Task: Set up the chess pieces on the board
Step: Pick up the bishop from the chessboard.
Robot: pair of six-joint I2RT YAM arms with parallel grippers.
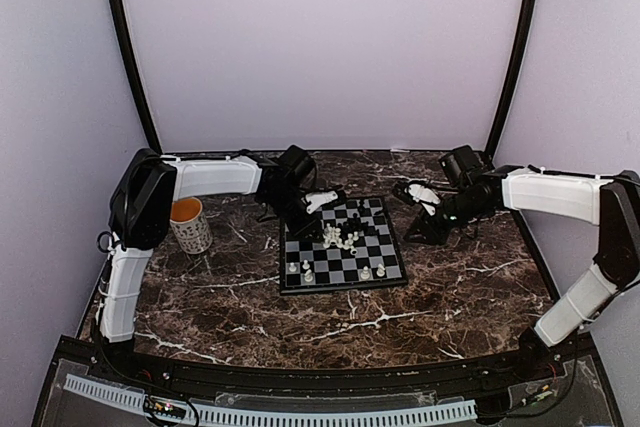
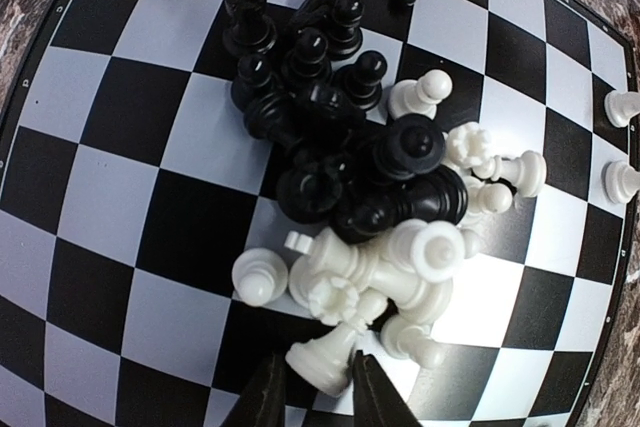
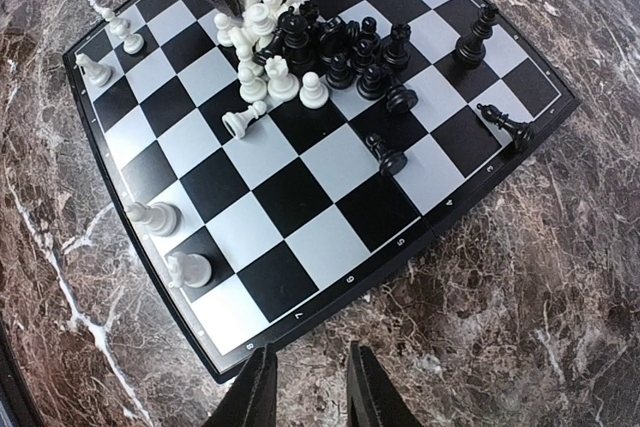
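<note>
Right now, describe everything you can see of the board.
The board is a flat square of black and pale checks with a thin dark border bearing small printed labels. It lies around the middle of the marbled tabletop. A mixed heap of chess pieces sits near its middle, and a few sit singly near two opposite edges.

Lab booth: plain walls point(image 1: 320, 47) enclose marble tabletop point(image 1: 450, 287).
</note>
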